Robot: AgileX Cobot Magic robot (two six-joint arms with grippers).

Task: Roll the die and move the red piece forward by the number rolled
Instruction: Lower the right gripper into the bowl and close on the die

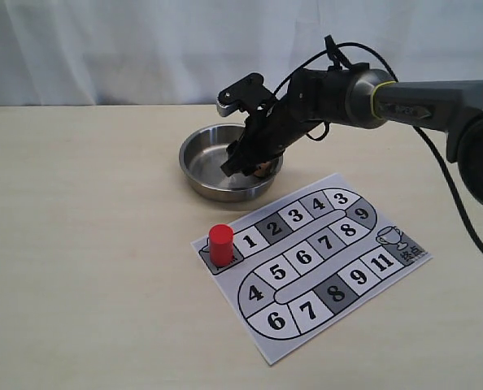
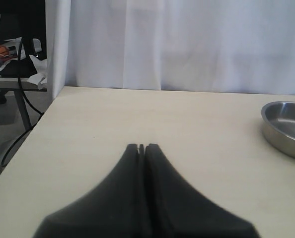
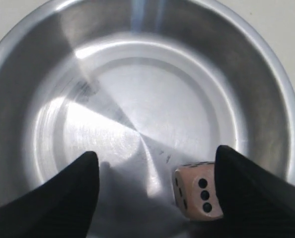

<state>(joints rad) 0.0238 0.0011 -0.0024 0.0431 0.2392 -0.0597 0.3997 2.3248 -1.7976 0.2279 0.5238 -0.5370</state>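
The die [image 3: 198, 196], a tan cube, lies on the floor of the steel bowl [image 3: 266, 64] with a three-pip face toward the right wrist camera. My right gripper [image 3: 156, 153] is open down inside the bowl; one finger overlaps the die in the wrist view and the other is far off. In the exterior view the right gripper [image 1: 245, 165] reaches into the bowl [image 1: 194, 156], and the die is mostly hidden behind it. The red piece [image 1: 220, 244] stands upright on the board's start square, beside square 1. My left gripper [image 2: 141, 147] is shut and empty above bare table.
The paper game board [image 1: 315, 260] with numbered squares 1 to 11 and a trophy lies in front of the bowl. The bowl [image 2: 286, 126] shows at the edge of the left wrist view. A white curtain runs behind the table.
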